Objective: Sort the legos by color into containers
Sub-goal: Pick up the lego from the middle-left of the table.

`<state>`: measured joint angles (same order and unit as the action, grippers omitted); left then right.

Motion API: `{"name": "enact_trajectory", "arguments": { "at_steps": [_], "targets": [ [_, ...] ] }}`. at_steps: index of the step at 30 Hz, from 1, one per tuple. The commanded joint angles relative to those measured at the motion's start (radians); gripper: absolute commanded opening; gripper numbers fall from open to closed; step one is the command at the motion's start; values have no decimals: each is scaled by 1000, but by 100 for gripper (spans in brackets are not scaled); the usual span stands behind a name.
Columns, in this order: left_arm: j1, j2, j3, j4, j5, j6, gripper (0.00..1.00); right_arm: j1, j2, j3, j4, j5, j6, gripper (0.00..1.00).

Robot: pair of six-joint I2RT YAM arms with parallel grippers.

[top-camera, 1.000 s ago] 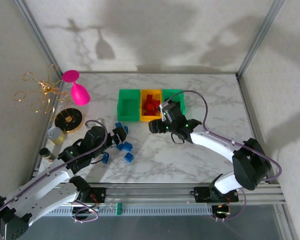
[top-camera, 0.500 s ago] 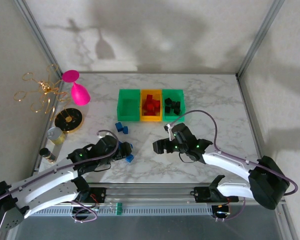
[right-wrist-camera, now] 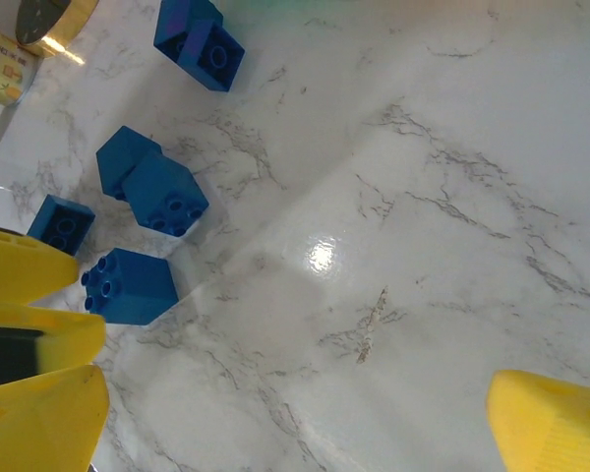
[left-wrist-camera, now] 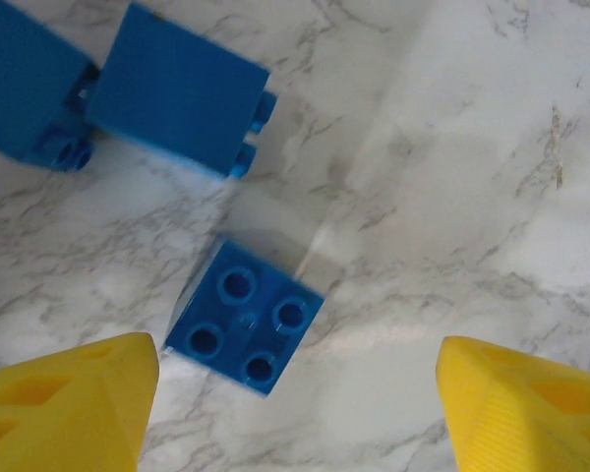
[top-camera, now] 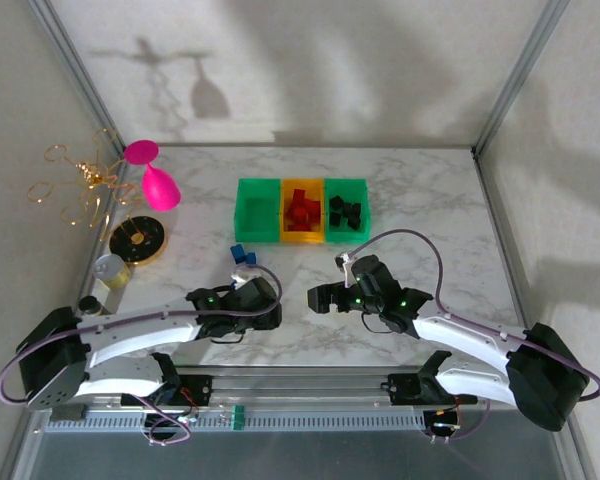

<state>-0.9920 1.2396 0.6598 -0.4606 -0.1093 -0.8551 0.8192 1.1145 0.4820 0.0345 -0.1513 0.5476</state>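
The containers sit in a row at the back: a left green bin (top-camera: 258, 211), an orange bin (top-camera: 302, 212) with red legos (top-camera: 300, 208), and a right green bin (top-camera: 347, 209) with black legos (top-camera: 346, 212). Blue legos (top-camera: 242, 255) lie left of centre. My left gripper (top-camera: 267, 303) (left-wrist-camera: 295, 393) is open low over the table, and one blue lego (left-wrist-camera: 246, 320), studs up, lies just ahead of its left finger. Two more blue bricks (left-wrist-camera: 177, 88) lie beyond. My right gripper (top-camera: 318, 298) (right-wrist-camera: 295, 413) stands open over bare marble, with several blue legos (right-wrist-camera: 157, 192) to its upper left.
A gold-and-black dish (top-camera: 137, 238), a small jar (top-camera: 112, 270), pink objects (top-camera: 155, 182) and a gold wire ornament (top-camera: 80, 185) stand along the left side. Metal frame posts rise at the back corners. Bare marble lies right of the right gripper.
My left arm has swung right and lowered over the blue legos, its jaws narrowing. My right arm has drawn back from the bins to the table's middle, opening wide.
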Motion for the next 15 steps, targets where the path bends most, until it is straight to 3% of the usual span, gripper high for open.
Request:
{"name": "enact_trajectory", "arguments": {
  "at_steps": [1,8,15],
  "targets": [
    [-30,72,45,6,-86,31,72,10,-15,-8,14,11,15,98],
    [-46,159,68,-20,-162,12,65,10,-18,-15,9,22,16,99],
    [-53,142,94,-47,-211,-4,67,11,-17,-12,8,35,12,99]
  ]
}}
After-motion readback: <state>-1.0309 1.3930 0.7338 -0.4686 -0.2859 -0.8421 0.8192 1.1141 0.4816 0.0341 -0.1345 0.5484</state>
